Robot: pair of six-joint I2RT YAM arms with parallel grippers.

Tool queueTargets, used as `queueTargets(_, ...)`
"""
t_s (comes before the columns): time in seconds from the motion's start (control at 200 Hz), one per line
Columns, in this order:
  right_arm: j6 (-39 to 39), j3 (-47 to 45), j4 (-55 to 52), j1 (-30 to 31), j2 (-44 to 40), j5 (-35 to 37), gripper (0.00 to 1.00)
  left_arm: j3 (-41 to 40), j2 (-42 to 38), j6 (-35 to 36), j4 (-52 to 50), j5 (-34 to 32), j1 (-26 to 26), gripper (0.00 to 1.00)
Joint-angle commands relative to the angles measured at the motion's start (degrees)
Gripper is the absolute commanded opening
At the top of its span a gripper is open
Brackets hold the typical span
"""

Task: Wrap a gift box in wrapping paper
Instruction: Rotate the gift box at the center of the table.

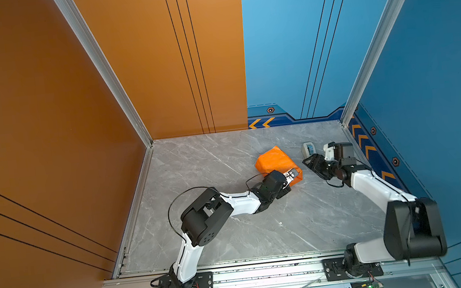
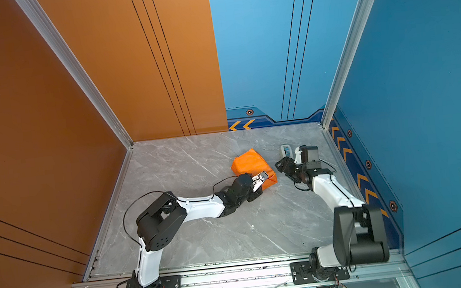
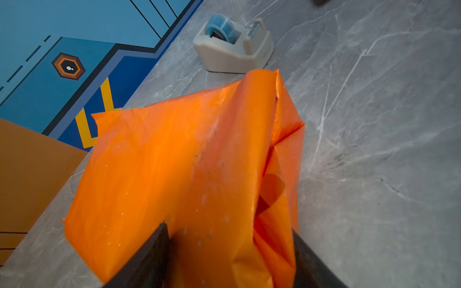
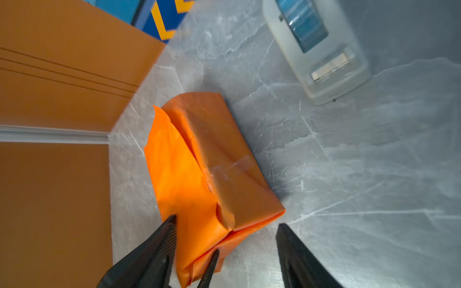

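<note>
Where the left arm (image 1: 190,257) reaches up from bottom of frame, we log the left gripper (image 1: 293,174) part open around the lower-right end of the wrapping paper (image 1: 273,160): orange side out, folded into a parcel, ctr-right on the table (image 1: 305,224) in both top views. Gift box hidden inside, can't see it. Right gripper (image 1: 310,164) just right of parcel, not touching, jaws spread, empty. Tape dispenser (image 1: 307,148) just above it.

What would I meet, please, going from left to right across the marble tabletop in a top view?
Left arm's black elbow housing → glossy orange wrapping paper folded into a parcel → small white plastic tape dispenser with a blue roll → right arm's black elbow housing.
</note>
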Motion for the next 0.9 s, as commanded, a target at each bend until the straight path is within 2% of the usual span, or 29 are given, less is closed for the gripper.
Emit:
queueTargets(0.0,-7.2,8.2,-8.6,2.3,7.7,-2.7,0.68,-3.0,0.0,-3.1,-6.2,0.6,0.6,0.7)
queueTargets(0.16,-12.6,18.8,-16.0,4.6,17.5,-2.1,0.69,-4.3,-0.6,-3.5,-5.5,1.2,1.1,0.69)
queueTargets(0.31,-14.7,22.6,-20.3,6.6,22.1,-4.0,0.65,-5.7,-1.5,-4.9,-5.3,1.9,1.4,0.69)
queueTargets(0.571,-12.8,14.9,-21.2,8.4,17.8,-4.1,0.57,-9.6,-5.2,-5.0,-5.1,2.6,1.7,0.69)
queueTargets(0.756,-8.5,8.1,-15.2,8.8,13.0,-4.5,0.57,-16.0,-7.9,-3.8,-1.9,5.8,3.3,0.69)
queueTargets(0.896,-9.3,7.5,-13.5,8.4,11.1,-3.2,0.63,-19.4,-9.0,-3.8,0.8,10.4,5.3,0.68)
